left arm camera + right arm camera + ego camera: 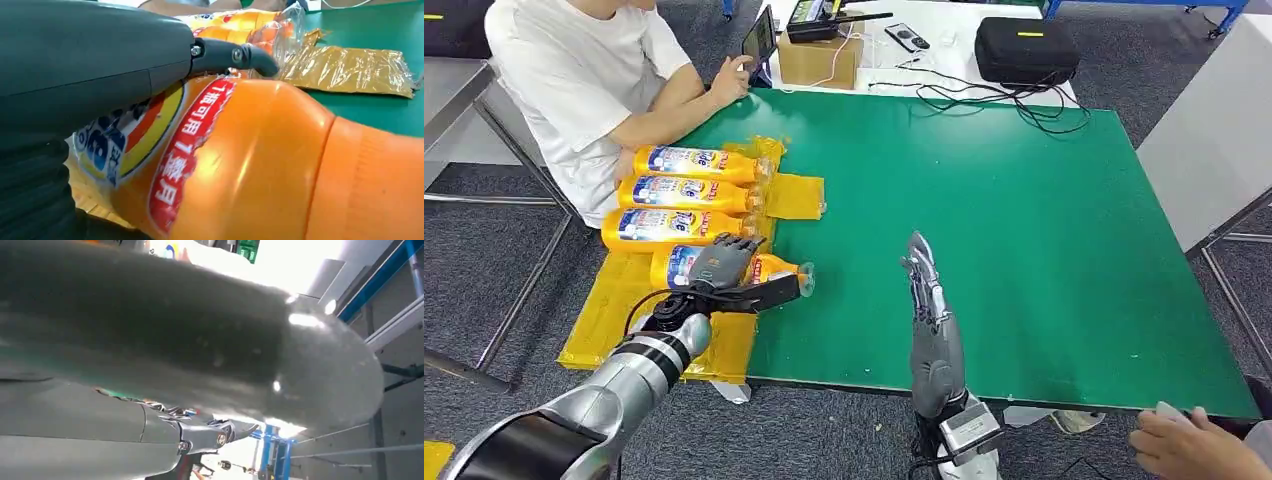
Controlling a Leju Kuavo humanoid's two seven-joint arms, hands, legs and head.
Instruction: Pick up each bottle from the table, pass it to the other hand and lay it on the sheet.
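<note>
**Spotter:** What's your left hand doing?

**Operator:** My left hand (722, 262) lies over the fourth bottle (769, 268), fingers draped across its label. In the left wrist view the thumb (235, 56) curves over the orange body, but the hand is open, not gripping, with the bottle lying on its side at the near end of the yellow sheet (614, 300).

**Spotter:** Why there?

**Operator:** My guess is I've laid it down as the next in the row. The other bottles lie parallel, caps toward the green table (1024, 240), so this spot keeps the line tidy.

**Spotter:** Count them for me.

**Operator:** Four bottles in all. Three already rest on the sheet: the farthest (694, 161), the middle one (686, 192) and the third (669, 225), each just beside its neighbour. The fourth is under my hand, its cap end reaching past the sheet's edge. I see no others waiting on the table.

**Spotter:** And the right?

**Operator:** My right hand (924, 285) stands over the green table, fingers stretched straight and holding nothing, well apart from the bottles. I judge it's clear after handing over.

**Spotter:** Anyone near?

**Operator:** Two people: one seated (584, 80) beside the far bottles, another's hand (1189, 445) at the near corner.
</note>
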